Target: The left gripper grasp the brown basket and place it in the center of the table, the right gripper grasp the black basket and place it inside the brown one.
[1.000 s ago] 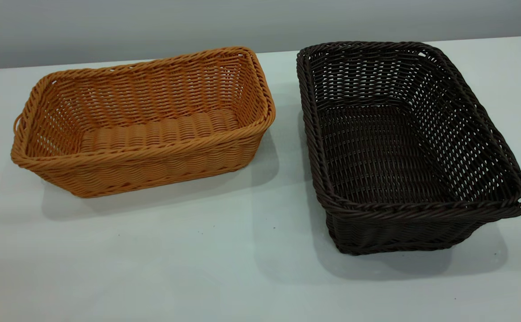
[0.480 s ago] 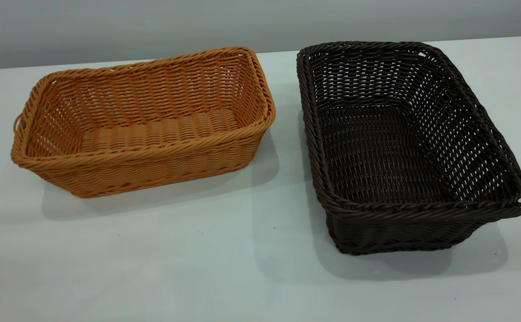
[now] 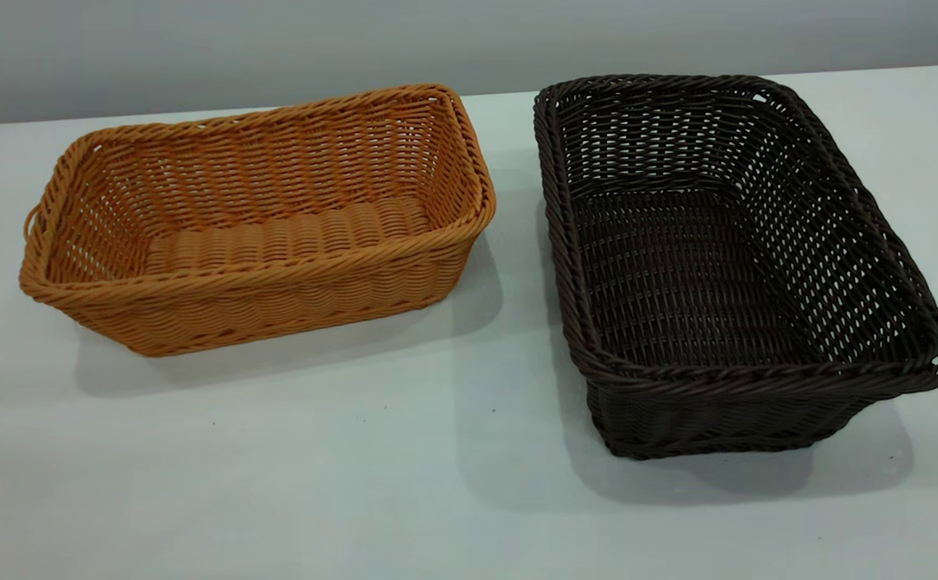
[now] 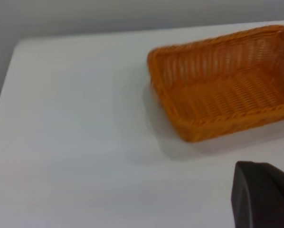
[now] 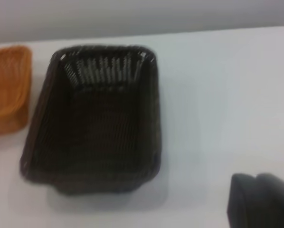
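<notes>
The brown basket is an orange-tan wicker one and stands empty on the left of the white table. The black basket stands empty to its right, a narrow gap between them. Neither gripper shows in the exterior view. In the left wrist view a dark part of the left gripper sits at the picture's edge, well apart from the brown basket. In the right wrist view a dark part of the right gripper sits apart from the black basket.
The table's far edge runs just behind both baskets, with a grey wall beyond. Bare tabletop lies in front of the baskets and to the left of the brown one.
</notes>
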Action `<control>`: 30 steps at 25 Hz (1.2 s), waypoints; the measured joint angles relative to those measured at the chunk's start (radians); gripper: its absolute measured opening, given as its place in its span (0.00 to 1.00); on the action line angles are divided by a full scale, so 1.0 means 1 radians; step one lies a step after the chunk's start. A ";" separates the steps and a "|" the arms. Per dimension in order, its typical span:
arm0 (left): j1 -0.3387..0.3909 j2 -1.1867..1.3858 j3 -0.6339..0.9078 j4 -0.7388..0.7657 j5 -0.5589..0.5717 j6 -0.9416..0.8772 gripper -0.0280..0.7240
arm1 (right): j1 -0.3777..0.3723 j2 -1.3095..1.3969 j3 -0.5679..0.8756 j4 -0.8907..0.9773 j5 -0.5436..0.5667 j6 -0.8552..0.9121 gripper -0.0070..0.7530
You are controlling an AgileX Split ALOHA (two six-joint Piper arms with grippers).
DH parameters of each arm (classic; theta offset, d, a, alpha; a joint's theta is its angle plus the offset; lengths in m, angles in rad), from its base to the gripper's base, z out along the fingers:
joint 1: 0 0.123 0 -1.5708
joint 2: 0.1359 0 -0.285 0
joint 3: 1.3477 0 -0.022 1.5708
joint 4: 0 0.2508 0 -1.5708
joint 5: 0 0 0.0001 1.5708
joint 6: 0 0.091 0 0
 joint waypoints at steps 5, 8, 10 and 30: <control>-0.059 0.120 -0.126 -0.060 -0.038 0.194 0.19 | 0.000 0.096 -0.093 0.010 0.033 0.000 0.32; -0.093 0.217 -0.177 -0.053 -0.095 0.294 0.35 | 0.000 0.180 -0.134 0.032 -0.012 0.004 0.45; -0.109 0.294 -0.184 -0.051 -0.131 0.340 0.45 | 0.000 0.242 -0.143 0.060 -0.006 0.001 0.50; -0.287 0.996 -0.184 0.075 -0.422 0.512 0.61 | 0.000 0.635 -0.139 0.599 -0.176 -0.018 0.54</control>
